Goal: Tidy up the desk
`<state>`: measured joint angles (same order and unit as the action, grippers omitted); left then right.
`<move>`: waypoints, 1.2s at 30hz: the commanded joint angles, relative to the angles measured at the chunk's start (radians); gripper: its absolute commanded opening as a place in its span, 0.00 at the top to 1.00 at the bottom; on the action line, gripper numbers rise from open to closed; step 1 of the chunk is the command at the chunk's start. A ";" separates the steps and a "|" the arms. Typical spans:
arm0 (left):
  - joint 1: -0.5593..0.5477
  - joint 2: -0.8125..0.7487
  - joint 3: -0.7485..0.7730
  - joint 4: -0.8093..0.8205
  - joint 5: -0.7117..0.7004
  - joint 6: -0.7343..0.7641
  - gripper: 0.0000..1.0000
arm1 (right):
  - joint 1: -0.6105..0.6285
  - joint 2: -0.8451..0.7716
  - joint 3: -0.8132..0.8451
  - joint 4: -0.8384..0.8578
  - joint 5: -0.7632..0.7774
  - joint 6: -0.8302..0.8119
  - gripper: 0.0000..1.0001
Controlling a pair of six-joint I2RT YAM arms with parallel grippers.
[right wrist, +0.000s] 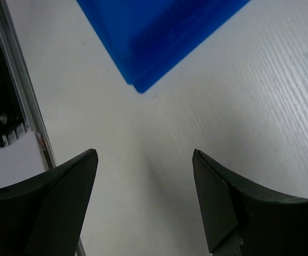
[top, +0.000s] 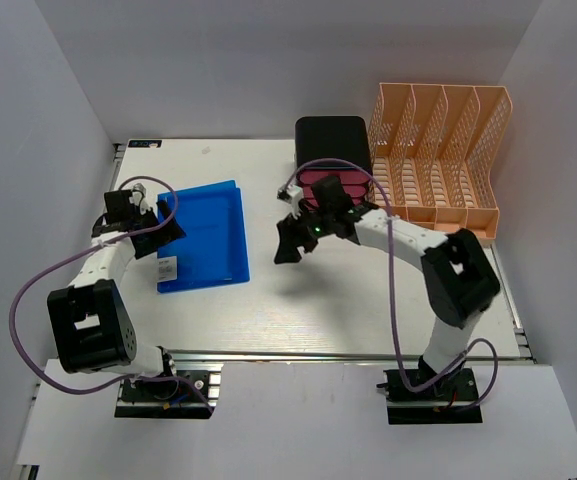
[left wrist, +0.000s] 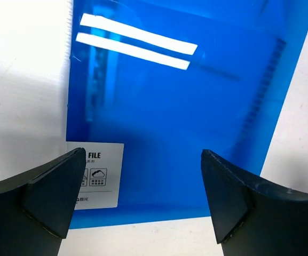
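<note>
The desk [top: 368, 300] is a wide white tabletop with a metal rail along its near edge. A blue folder [top: 205, 235] with a white label [top: 166, 268] lies flat on its left half. My left gripper [top: 166, 226] hovers open at the folder's left edge. In the left wrist view the folder [left wrist: 186, 106] and its label [left wrist: 97, 173] show between the spread jaws of the left gripper [left wrist: 143, 197], which hold nothing. My right gripper [top: 290, 243] hangs open over bare desk just right of the folder. The right wrist view shows the gripper [right wrist: 145, 197] empty above the desk [right wrist: 223, 106], with the folder's corner [right wrist: 159, 32] ahead.
A peach lattice file rack [top: 443, 160] stands at the back right. Beside it sits a black box [top: 333, 145] with pink items [top: 318, 185] in front, partly covered by the right arm. The metal rail [right wrist: 20, 101] runs along the left of the right wrist view.
</note>
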<state>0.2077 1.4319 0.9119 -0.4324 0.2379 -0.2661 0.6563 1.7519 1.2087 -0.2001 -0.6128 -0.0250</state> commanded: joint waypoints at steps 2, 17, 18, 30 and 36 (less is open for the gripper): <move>0.024 -0.067 -0.042 0.086 0.003 -0.025 0.02 | 0.048 0.154 0.174 0.060 0.027 0.131 0.22; 0.052 -0.042 -0.096 0.155 0.055 -0.039 0.02 | 0.106 0.506 0.479 0.179 0.012 0.321 0.23; 0.061 -0.034 -0.100 0.159 0.070 -0.038 0.02 | 0.105 0.515 0.486 0.183 0.010 0.333 0.23; 0.070 0.079 -0.085 0.127 0.139 -0.027 0.02 | 0.106 0.590 0.509 0.289 -0.061 0.381 0.41; 0.070 0.099 -0.085 0.124 0.138 -0.021 0.02 | 0.109 0.613 0.525 0.330 -0.126 0.372 0.46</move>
<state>0.2733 1.5177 0.8238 -0.2970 0.3508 -0.2981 0.7601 2.3463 1.6821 0.0547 -0.6708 0.3386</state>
